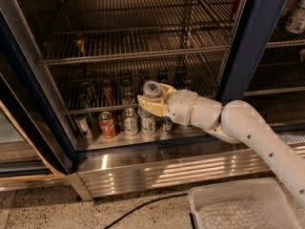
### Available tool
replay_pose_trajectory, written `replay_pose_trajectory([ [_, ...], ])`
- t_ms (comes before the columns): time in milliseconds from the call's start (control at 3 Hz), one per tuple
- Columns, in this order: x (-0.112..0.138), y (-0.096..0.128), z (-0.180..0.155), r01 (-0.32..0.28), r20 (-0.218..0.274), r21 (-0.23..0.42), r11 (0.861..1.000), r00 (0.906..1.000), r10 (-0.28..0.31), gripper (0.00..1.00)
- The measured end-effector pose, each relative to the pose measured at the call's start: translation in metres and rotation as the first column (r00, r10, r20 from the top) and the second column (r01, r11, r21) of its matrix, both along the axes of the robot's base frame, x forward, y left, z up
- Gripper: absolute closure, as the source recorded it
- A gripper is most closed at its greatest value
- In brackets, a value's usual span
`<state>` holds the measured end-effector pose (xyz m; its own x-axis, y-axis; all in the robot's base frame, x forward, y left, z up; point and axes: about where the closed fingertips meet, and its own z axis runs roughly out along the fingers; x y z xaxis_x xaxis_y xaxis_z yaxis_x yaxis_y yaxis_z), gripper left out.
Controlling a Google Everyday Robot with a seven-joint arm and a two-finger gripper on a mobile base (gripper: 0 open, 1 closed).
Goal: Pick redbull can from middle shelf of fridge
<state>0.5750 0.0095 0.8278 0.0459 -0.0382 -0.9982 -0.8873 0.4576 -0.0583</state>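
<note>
The fridge (249, 42) stands open, with a dark navy frame and several wire shelves. My gripper (152, 101) reaches in from the right at the front rail of the middle shelf (90, 110). Its cream fingers (151, 108) are closed around the redbull can (151, 88). Only the can's shiny silver top and a little of its upper body show above the fingers. The can is held upright just above the rail. Several dark bottles and cans (125, 87) stand further back on that shelf.
On the fridge floor stands a row of cans: a red cola can (107, 124) and silver ones (130, 121). The open glass door (28, 104) is at left. A ribbed steel base panel (157, 171) is below. A white bin (243, 209) and a black cable (143, 205) are on the floor.
</note>
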Motion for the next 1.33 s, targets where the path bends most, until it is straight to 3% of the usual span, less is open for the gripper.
replay_pose_trajectory([
  [667, -0.009, 0.005, 0.000, -0.019, 0.000, -0.004, 1.000, 0.9998, 0.019, 1.00],
  [1333, -0.064, 0.013, 0.001, -0.102, 0.009, -0.021, 0.995, 0.9947, 0.102, 1.00],
])
